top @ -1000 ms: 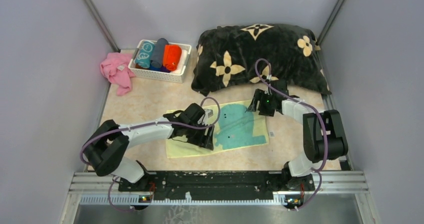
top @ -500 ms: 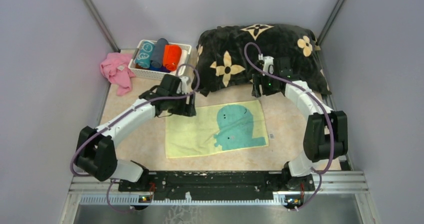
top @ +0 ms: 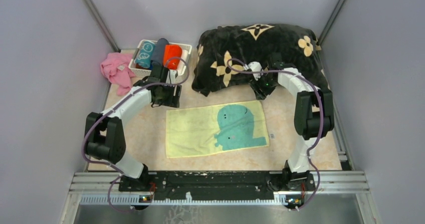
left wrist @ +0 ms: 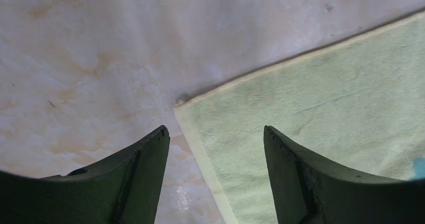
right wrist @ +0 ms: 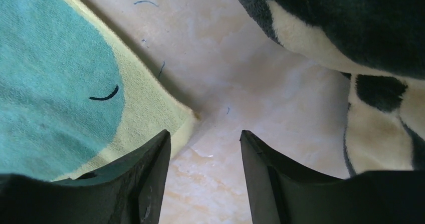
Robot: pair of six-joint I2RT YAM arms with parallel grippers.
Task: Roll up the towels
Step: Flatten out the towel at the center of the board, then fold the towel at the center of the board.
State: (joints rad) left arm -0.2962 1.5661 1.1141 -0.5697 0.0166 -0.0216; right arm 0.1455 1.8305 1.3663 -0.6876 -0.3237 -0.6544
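The pale yellow towel [top: 193,134] lies flat in the middle of the surface [top: 300,144], just past the arm bases at the bottom of the top view. It has a big teal animal shape [top: 235,128] on its right half. It is not rolled.

The left tool [top: 169,99] hangs over the towel's upper left corner. In the left wrist view the left tool [left wrist: 215,131] stands wide, with nothing held. The towel corner [left wrist: 185,106] sits just ahead of the gap between the two dark fingers [left wrist: 145,169].

The right tool [top: 261,93] hangs over the towel's upper right corner, close to the cushion. In the right wrist view the right tool [right wrist: 204,134] is apart too, but with a smaller gap, and it holds nothing. The yellow corner [right wrist: 188,121] lies near its left finger, and bare surface shows between the tips.

Farther back, at the upper left, is a white basket [top: 142,71]. Rolled towels stand side by side in it: a teal one with pale circles [top: 146,54], a dark blue-grey one [top: 160,48] and an orange-red one [top: 172,53]. A pink cloth [top: 116,71] lies crumpled on the surface just left of the basket.

At the upper right is the big black cushion with cream flowers [top: 260,48].
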